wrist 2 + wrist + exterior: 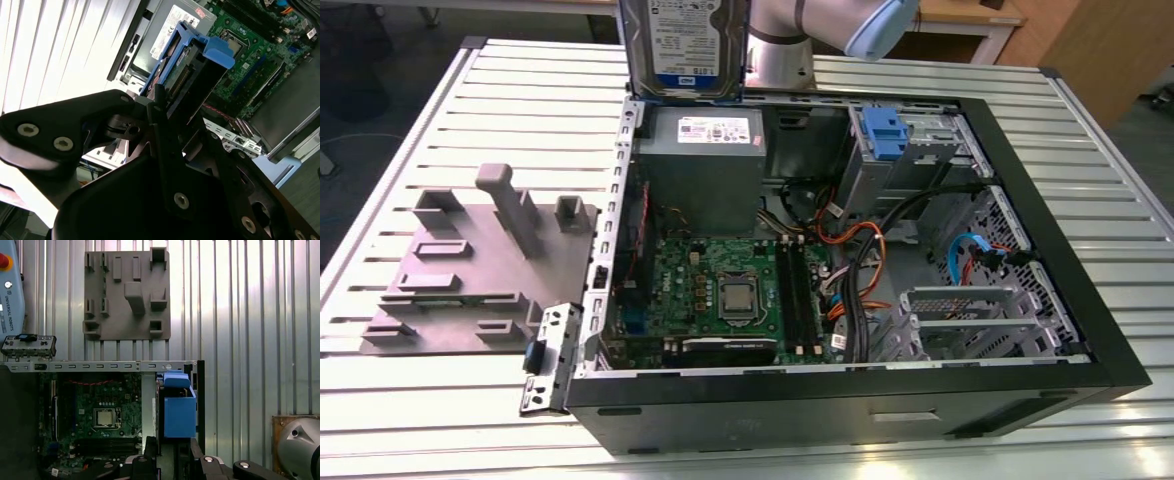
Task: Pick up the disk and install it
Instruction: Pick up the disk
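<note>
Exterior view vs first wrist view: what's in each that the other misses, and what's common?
Exterior view: the disk label face, upright above the case rim; the blue bracket in the drive cage; orange cables.
First wrist view: the claw on the disk's blue rail end; a pendant with a red button.
Both: fixture plate, CPU, slatted table, loose port panel.
</note>
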Robot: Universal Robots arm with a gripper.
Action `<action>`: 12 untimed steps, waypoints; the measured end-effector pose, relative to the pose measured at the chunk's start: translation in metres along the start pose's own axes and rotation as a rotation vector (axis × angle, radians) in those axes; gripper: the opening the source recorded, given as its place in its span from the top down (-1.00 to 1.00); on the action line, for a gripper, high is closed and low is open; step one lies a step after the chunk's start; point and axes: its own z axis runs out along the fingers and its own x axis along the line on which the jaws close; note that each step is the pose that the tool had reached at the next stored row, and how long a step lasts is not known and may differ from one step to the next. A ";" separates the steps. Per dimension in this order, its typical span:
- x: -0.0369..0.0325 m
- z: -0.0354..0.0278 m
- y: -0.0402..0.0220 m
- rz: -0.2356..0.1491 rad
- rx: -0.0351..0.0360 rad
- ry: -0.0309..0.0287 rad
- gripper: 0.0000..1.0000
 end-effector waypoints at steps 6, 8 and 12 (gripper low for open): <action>0.0000 0.0000 -0.0036 0.000 0.0001 -0.0001 0.31; 0.0000 0.0000 -0.0047 0.000 0.0002 -0.0001 0.31; -0.0001 0.0000 -0.0054 0.000 0.0001 -0.0001 0.31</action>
